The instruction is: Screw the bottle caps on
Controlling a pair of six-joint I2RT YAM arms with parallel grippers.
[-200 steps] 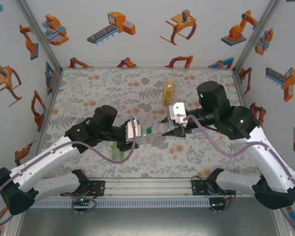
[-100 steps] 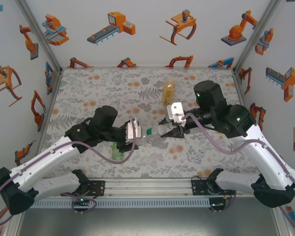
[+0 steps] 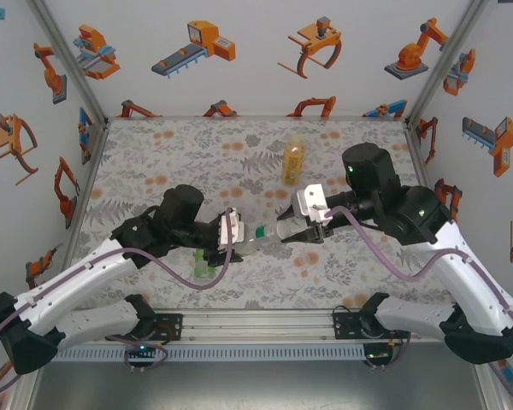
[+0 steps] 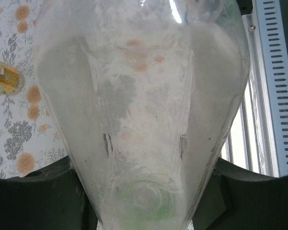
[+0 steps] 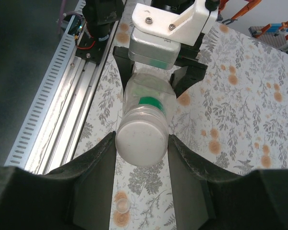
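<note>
Clear bottle (image 5: 143, 124), seemingly empty, in left gripper; white cap (image 5: 149, 101) in right gripper.

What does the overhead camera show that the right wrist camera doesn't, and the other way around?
Overhead: an amber bottle standing toward the back, and a green bottle beside the left arm. Right wrist: the clear bottle's round white cap facing the lens, plus what looks like a small pale cap lying on the table. Both: the clear bottle held tilted between the left claw and right claw, each closed on it, a green patch on it between the claws.
</note>
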